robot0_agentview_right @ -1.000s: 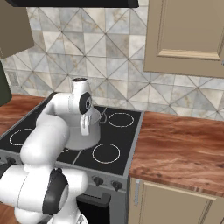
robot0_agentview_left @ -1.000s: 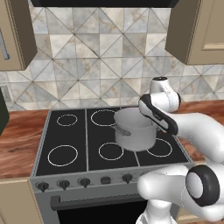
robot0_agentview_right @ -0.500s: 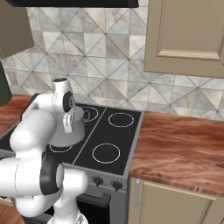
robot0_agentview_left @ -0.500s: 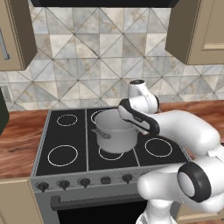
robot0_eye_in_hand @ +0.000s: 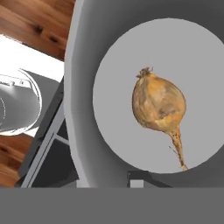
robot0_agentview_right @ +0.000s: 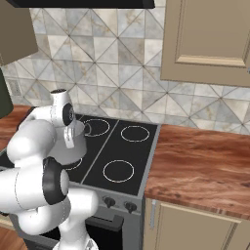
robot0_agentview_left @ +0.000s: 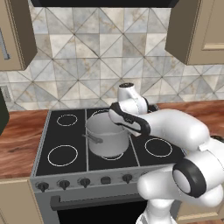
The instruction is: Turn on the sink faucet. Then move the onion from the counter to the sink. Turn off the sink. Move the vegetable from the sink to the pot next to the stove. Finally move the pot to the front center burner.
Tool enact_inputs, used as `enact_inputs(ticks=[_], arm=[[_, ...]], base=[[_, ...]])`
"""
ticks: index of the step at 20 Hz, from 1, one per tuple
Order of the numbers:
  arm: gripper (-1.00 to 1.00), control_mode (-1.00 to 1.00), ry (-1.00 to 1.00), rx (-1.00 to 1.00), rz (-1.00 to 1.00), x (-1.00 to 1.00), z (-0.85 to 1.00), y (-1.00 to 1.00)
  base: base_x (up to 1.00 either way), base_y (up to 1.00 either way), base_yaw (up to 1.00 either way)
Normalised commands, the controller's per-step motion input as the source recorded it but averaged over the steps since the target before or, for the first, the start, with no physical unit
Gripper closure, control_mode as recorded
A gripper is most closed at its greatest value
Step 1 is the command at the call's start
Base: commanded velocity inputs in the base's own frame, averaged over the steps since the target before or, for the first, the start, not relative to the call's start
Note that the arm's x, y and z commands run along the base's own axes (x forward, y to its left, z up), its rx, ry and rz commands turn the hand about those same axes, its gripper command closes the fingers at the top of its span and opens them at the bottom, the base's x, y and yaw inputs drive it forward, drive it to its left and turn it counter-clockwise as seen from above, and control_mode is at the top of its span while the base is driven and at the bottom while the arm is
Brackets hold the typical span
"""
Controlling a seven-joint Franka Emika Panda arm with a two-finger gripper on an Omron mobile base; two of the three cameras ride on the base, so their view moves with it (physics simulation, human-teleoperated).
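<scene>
Gripper clamped narrow on rim of pot, one dark fingertip showing at near wall in hand view. Pot grey, w/ side handle, over front center burner of stove, between front-left ring & front-right ring; touching glass or just above, cannot tell. Onion lying on pot's flat bottom, stem end toward gripper side, its tip reaching near wall. Wooden counter right of stove.
</scene>
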Motion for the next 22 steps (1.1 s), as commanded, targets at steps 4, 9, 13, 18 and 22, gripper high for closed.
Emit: enact_inputs(ticks=[4, 9, 13, 18, 22], arm=[[1.0, -1.0, -0.01, 0.0, 0.09, 0.06, -0.19, 0.0], [1.0, -1.0, 0.0, 0.0, 0.07, 0.05, -0.27, 0.02], [1.0, -1.0, 0.0, 0.0, 0.06, 0.08, -0.27, 0.02], [1.0, -1.0, 0.0, 0.0, 0.06, 0.03, -0.25, 0.03], [1.0, -1.0, 0.0, 0.02, 0.06, -0.01, -0.09, 0.02]], base=[[0.0, 0.0, 0.0], [0.0, 0.0, 0.0], [0.0, 0.0, 0.0], [0.0, 0.0, 0.0], [0.0, 0.0, 0.0]])
